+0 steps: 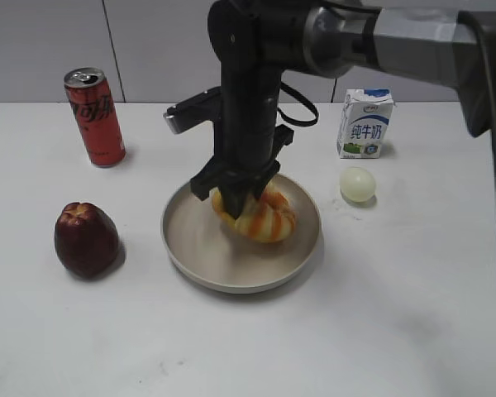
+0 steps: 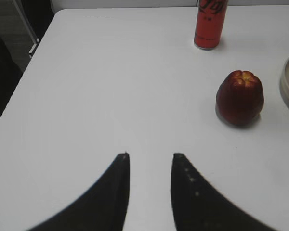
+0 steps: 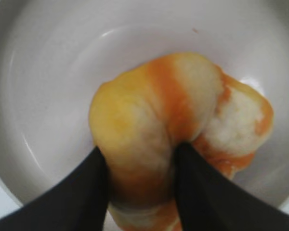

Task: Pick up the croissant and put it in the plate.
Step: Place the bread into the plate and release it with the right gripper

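Exterior view: my right pincer [image 1: 241, 197] comes straight down over the plate [image 1: 190, 248], fingers clamped on the croissant [image 1: 260, 217], which sits inside the plate toward its back-right part, orange and cream stripes showing. Right wrist view confirms it: both dark fingers [image 3: 82, 192] press the croissant [image 3: 168, 125] from either side, pastry bulging between them, pale plate [image 3: 48, 72] floor all around; can't tell if the croissant touches the plate floor or hangs just above it. Left wrist view: my left pincer [image 2: 150, 156] hovers over the bare white counter [image 2: 111, 86], fingers parted with a gap, holding nothing. Dark red apple [image 1: 85, 238] stands left of the plate, apart from it. Red cola can [image 1: 94, 117] upright at back left, black script on it, too blurred to read for sure. Milk carton [image 1: 364, 124] at back right, blue and white, Chinese characters 纯牛奶 on the front. Pale yellow egg [image 1: 357, 184] lies just in front of the carton, right of the plate, not touching it.
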